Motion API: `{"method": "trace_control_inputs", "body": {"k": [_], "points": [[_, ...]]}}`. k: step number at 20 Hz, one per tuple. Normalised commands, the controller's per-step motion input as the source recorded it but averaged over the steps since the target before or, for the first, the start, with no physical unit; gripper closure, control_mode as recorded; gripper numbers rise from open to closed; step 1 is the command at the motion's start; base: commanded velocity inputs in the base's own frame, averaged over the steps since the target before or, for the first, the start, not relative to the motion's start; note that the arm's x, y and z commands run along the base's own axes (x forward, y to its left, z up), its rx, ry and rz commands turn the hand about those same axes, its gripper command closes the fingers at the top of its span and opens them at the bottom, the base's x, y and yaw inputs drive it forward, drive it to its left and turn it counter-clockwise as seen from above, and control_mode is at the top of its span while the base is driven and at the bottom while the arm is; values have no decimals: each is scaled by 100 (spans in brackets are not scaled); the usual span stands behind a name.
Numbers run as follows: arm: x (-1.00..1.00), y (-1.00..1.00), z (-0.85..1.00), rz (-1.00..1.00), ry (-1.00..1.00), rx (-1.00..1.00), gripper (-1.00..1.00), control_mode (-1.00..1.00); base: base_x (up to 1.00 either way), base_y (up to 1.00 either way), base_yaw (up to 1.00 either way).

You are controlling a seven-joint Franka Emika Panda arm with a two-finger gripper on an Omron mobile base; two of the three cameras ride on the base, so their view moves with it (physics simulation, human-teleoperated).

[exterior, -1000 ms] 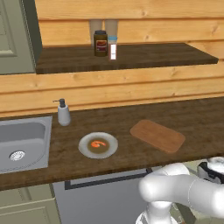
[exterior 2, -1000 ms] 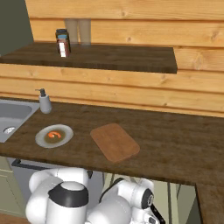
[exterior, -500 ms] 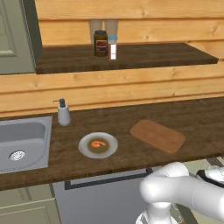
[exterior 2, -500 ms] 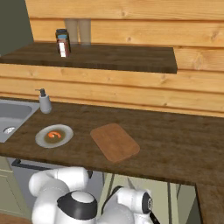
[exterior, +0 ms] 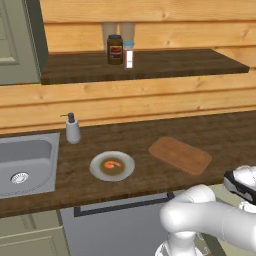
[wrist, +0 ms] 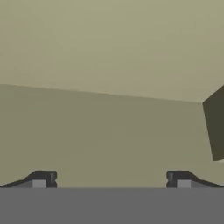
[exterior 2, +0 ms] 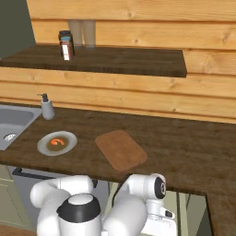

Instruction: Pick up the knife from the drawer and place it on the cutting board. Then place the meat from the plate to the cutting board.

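Gripper (wrist: 111,179) is sitting wide open and empty, facing plain olive cabinet panels, so I'm guessing it's going for the drawer knife, while meat (exterior: 113,164) is waiting on plate (exterior: 95,170) left of cutting board (exterior: 180,155) mid-frame.

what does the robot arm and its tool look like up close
The arm is built of glossy white, rounded, bulbous segments, with dark grey to black rings and caps at the joints, such as the round black-rimmed disc on one joint. No cables are visible. The tool ends in two small dark grey, blocky fingertips with lighter grey faces.
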Motion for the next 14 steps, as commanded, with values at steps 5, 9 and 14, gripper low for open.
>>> {"method": "trace_control_inputs", "body": {"k": [5,9,14], "points": [[14,-6,17,10,-50,2,-100,-100,0,0,0],[-6,0,0,8,-56,0,-100,-100,0,0,0],[-8,0,4,5,-36,0,-100,-100,0,0,0]]}}
